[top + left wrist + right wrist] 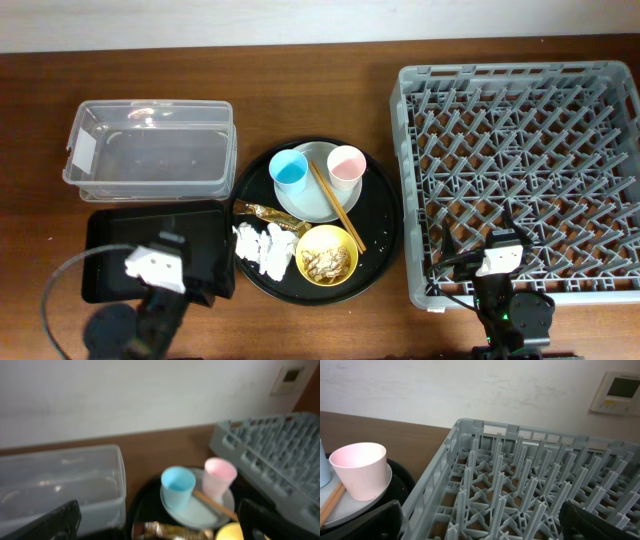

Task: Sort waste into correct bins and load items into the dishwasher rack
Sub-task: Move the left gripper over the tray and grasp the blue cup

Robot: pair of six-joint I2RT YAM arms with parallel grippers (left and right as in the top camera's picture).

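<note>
The left gripper [163, 250] hangs over the shallow black rectangular tray [110, 235] at the near left of the table [40, 100]. Its fingers [60, 522] stand wide apart at the lower corners of its wrist view and hold nothing. The right gripper [502, 250] sits over the near edge of the grey lattice rack [520, 90], likewise spread wide and empty.

Seen from overhead, the crumpled white tissues [262, 246] lie at about 3 o'clock from the left gripper, just past the rectangular tray's right edge, on the round black tray [382, 205]. The brown-and-gold wrapper [266, 211] lies at 2 o'clock, its long axis roughly 9 to 3. From the right gripper this waste lies at 9 o'clock and well apart, so the left arm looks better placed to take it.

The tissues are soft and bunched, the wrapper crinkled and glossy. Just beside them at 3 o'clock, the yellow bowl [352, 245] holds beige flaky scraps [328, 262]. The wooden chopsticks [335, 203] cross the pale plate [305, 200] on an 11-to-5 axis, between the blue cup [289, 168] and the pink cup [346, 163]. The clear tub [150, 150], smooth with rounded corners, stands at 12 o'clock from the left gripper.
</note>
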